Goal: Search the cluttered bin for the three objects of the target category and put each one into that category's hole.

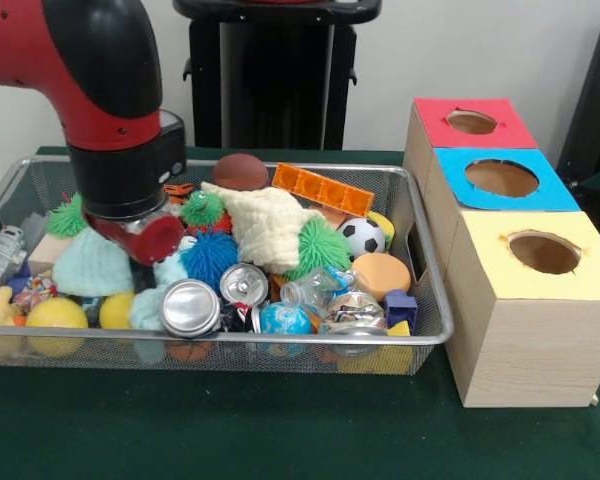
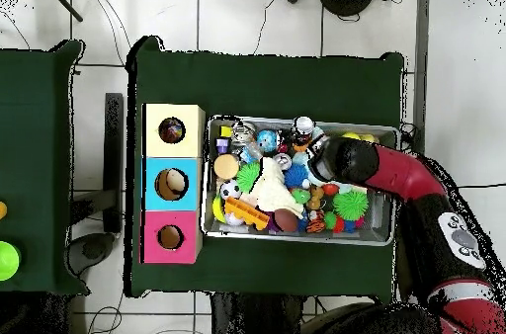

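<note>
The wire mesh bin (image 1: 280, 339) is heaped with small objects. My gripper (image 1: 140, 235) reaches down into its left part, over a mint knitted hat (image 1: 92, 265) and beside a blue spiky ball (image 1: 210, 258). The arm's wrist hides what lies beneath. Silver cans (image 1: 190, 307) and a crushed can (image 1: 352, 313) lie along the front. A cream knitted hat (image 1: 270, 225) tops the middle heap. From overhead the gripper (image 2: 321, 167) sits in the bin (image 2: 296, 241) right of centre. Three wooden boxes have holes: red (image 1: 473, 122), blue (image 1: 502, 178) and yellow (image 1: 543, 252).
Green spiky balls (image 1: 320, 247), a soccer ball (image 1: 361, 237), an orange block (image 1: 323, 190), a brown ball (image 1: 240, 171) and yellow balls (image 1: 55, 313) crowd the bin. Overhead, the yellow box's hole (image 2: 172, 130) and the blue box's hole (image 2: 170, 184) each show something inside.
</note>
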You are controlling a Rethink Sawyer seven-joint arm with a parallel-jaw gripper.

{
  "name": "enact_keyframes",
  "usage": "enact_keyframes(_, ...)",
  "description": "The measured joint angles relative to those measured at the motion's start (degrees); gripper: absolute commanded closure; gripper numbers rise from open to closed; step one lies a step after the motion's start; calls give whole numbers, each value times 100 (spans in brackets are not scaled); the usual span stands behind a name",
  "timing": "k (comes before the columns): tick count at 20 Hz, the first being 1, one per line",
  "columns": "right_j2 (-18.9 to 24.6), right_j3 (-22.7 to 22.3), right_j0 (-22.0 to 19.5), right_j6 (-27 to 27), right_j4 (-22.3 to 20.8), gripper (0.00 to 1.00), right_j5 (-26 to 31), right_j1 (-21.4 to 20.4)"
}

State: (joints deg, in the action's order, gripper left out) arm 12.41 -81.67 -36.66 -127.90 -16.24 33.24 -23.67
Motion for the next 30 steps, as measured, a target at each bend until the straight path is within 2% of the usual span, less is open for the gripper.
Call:
enact_keyframes(8,440,-548,-89,0,71,100,500,189)
enact_keyframes(16,703,-887,-125,0,173,100,500,173)
enact_keyframes(23,698,-1035,-93,0,220,100,468,-6)
enact_keyframes(28,341,-1094,365,0,129,100,218,-286)
enact_keyframes(29,89,-1103,736,0,-9,0,40,-441)
enact_keyframes(30,24,-1111,829,0,-41,0,-5,-480)
